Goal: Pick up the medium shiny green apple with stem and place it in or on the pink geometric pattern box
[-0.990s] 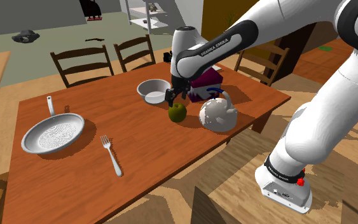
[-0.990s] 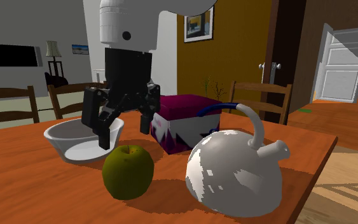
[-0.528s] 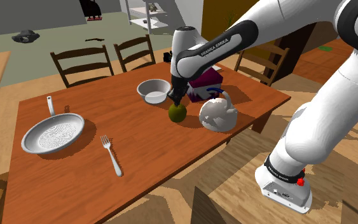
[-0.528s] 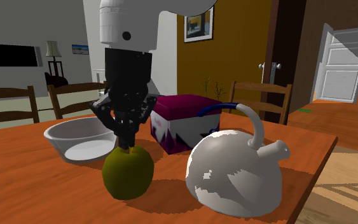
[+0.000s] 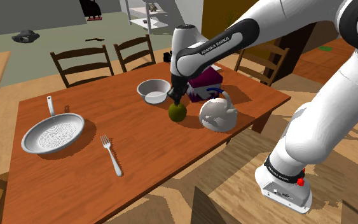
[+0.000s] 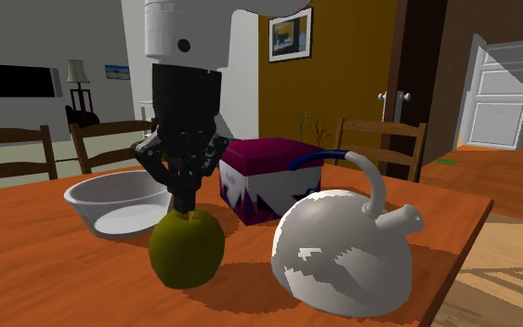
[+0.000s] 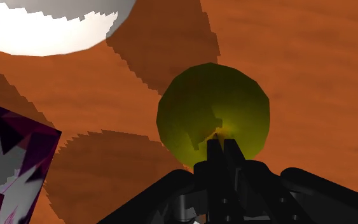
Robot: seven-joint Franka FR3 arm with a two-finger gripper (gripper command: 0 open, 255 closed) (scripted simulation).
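apple: the green apple (image 5: 177, 112) sits near the middle of the shoulder view, on the wooden table (image 5: 75, 165); in the second exterior view it is at lower centre (image 6: 187, 249).
handling: likely firm, rounded and glossy, light enough for one pinch. The smooth skin would slide under a shallow grip, and the stem is a thin, weak hold that could snap or let the fruit swing.
best hold: across the widest part of the body, one finger on each side, looks safer than the top.
gripper: the black gripper (image 6: 187, 206) hangs straight over the apple, its tip at the fruit's crown.
fingers: drawn together with no gap between them (image 7: 222, 145), meeting at the dimple where the stem sits. They appear to pinch the stem, not the body.
contact: the fingertips touch the top of the apple; its flanks are free.
box: the pink-and-white patterned box (image 6: 273, 176) stands just behind the apple, right of centre.
neighbours: a white kettle (image 6: 343, 246) is close at lower right, and a white bowl (image 6: 120, 200) at left.
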